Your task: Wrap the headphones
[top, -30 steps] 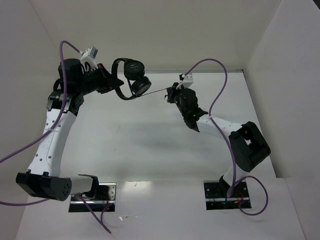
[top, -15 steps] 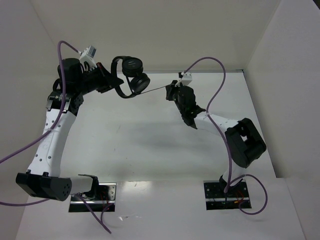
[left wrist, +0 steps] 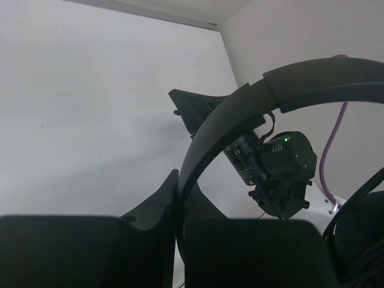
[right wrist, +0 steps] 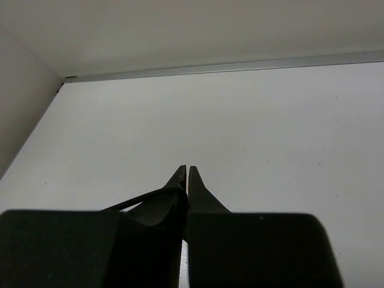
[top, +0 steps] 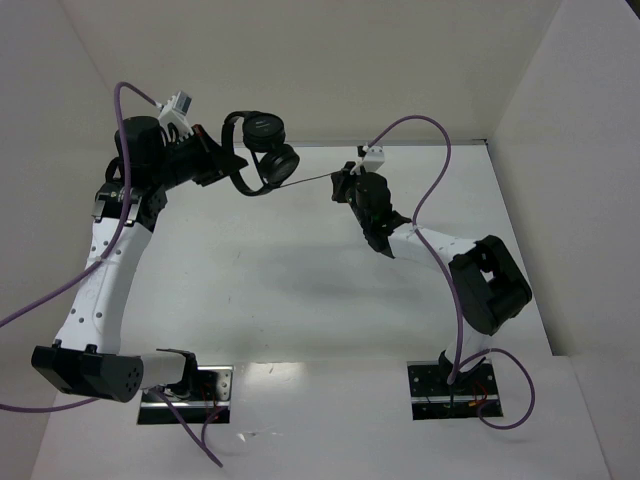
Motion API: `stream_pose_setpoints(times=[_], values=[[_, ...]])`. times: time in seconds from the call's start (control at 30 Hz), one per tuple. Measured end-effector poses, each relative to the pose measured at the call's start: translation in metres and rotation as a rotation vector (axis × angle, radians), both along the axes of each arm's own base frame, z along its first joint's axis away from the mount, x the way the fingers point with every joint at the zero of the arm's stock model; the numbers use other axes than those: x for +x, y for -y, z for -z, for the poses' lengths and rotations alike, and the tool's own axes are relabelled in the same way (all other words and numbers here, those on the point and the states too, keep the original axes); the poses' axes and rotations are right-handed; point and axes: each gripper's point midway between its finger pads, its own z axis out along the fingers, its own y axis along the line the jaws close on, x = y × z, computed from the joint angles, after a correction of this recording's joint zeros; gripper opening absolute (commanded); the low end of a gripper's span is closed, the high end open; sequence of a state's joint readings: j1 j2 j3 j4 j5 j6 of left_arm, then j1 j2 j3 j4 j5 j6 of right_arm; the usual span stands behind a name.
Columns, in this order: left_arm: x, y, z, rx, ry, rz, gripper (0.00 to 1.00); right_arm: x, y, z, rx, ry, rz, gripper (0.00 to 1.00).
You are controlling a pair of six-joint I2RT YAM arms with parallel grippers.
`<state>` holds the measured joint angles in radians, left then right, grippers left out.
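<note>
The black headphones (top: 262, 150) hang in the air at the back left, with both round earcups stacked close together. My left gripper (top: 228, 160) is shut on their thin headband (left wrist: 240, 111), which arcs up and to the right from between its fingers (left wrist: 162, 198). A thin black cord (top: 312, 181) runs taut from the earcups to my right gripper (top: 342, 184). In the right wrist view the right gripper (right wrist: 187, 171) is shut on the cord (right wrist: 141, 199), which leaves the fingertips to the left.
White walls enclose the table (top: 300, 270) at the back and on both sides. Thick purple cables (top: 430, 190) loop over both arms. The right arm's wrist (left wrist: 279, 171) shows just beyond the headband in the left wrist view.
The right gripper has moved slightly left with the cord, and its elbow has shifted left. The headphones have moved a little up and left.
</note>
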<state>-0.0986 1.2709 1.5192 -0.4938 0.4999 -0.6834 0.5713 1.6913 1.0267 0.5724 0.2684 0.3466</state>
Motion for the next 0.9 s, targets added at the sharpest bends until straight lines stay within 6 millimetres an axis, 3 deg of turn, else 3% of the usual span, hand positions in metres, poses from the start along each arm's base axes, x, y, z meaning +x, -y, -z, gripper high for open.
stream_pose_setpoints(times=[0.23, 0.33, 0.5, 0.7, 0.8, 0.9], values=[[-0.003, 0.002, 0.001, 0.036, 0.031, 0.045, 0.01, 0.003, 0.006, 0.003, -0.071, 0.01, 0.019, 0.01], [-0.006, 0.005, 0.01, 0.086, 0.061, 0.104, 0.01, 0.014, 0.002, 0.004, -0.143, 0.006, 0.002, 0.01], [-0.012, 0.001, 0.058, 0.188, 0.006, 0.17, 0.01, 0.043, -0.009, -0.014, -0.233, 0.031, -0.026, 0.01], [-0.011, -0.018, 0.111, 0.461, -0.101, 0.095, 0.01, 0.063, -0.014, -0.046, -0.288, 0.046, -0.029, 0.01], [-0.01, -0.013, 0.132, 0.615, -0.126, 0.073, 0.01, 0.065, -0.015, -0.059, -0.296, 0.04, -0.04, 0.01], [-0.008, 0.0, 0.15, 0.758, -0.132, 0.072, 0.01, 0.061, -0.018, -0.056, -0.313, 0.01, -0.067, 0.01]])
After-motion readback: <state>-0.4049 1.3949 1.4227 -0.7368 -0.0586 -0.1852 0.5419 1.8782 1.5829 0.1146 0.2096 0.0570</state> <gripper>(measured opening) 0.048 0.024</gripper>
